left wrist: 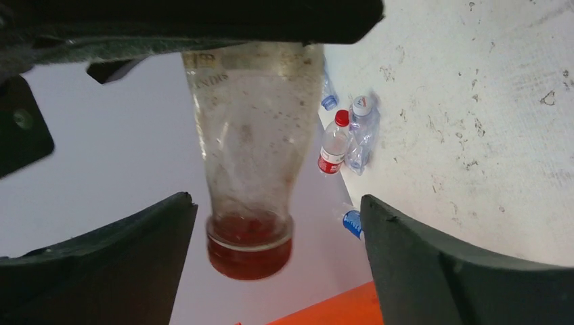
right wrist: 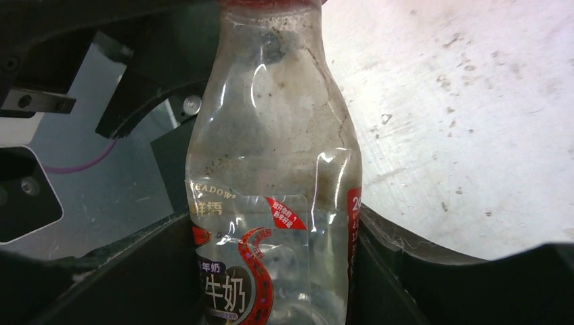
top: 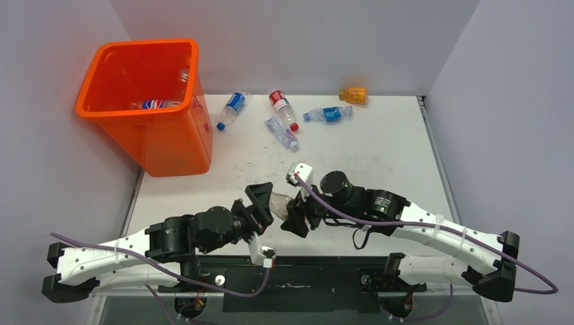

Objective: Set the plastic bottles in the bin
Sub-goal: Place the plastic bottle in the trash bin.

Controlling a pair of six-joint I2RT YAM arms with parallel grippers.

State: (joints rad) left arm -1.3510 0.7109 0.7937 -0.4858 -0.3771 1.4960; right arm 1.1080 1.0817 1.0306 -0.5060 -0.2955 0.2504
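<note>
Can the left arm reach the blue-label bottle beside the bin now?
Probably yes: the left gripper is open, the right gripper holds the clear bottle, and bare table leads to the blue-label bottle.

Scuffed white table (top: 379, 156) — grey walls (top: 304, 40)

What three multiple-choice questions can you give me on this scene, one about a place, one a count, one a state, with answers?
1. Where does the bin stand? A) the table's far left corner B) its far right corner C) its near right corner
2. How many bottles lie loose on the table? A) two B) five C) nine
3. Which claw clamps the held bottle? A) left B) right C) neither
Answers: 1 A, the top view shows it far left. 2 B, five lie along the far side. 3 B, the right claw's fingers press its sides; the left claw stands open around its cap end.
</note>
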